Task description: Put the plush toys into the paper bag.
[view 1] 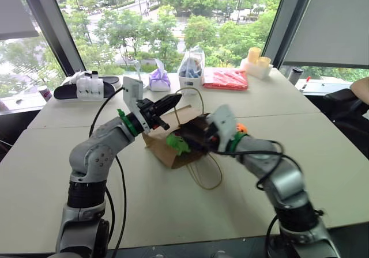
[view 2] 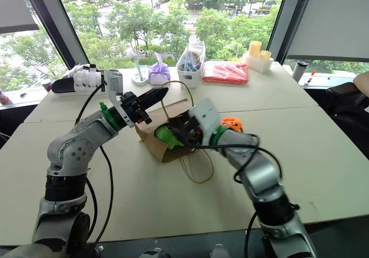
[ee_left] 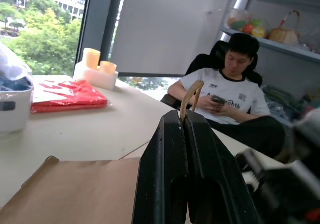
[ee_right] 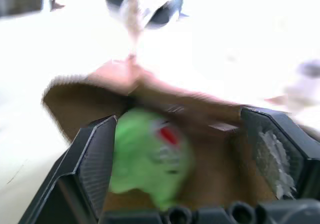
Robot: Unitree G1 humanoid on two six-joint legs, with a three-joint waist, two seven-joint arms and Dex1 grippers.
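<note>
head views: paper bag lay at frame centre, mouth toward lower right; green plush toy sat at the mouth, just ahead of the right gripper, which came in from the right.
orange toy: orange plush toy on the table right of centre, beside the right wrist, outside the bag.
left gripper: left gripper upper left of centre, above the bag, fingers pressed together on the cord handle; it looked to be lifting the mouth open.
left wrist view: black fingers closed, tan cord sticking out at the tips; brown paper in lower left.
right wrist view: fingers spread wide, green toy loose between them, not pinched, brown bag opening right behind it.
key relation: green toy lay between the open jaws and the bag interior, right arm nearer; judged the green toy already released, orange toy still to go.
</note>
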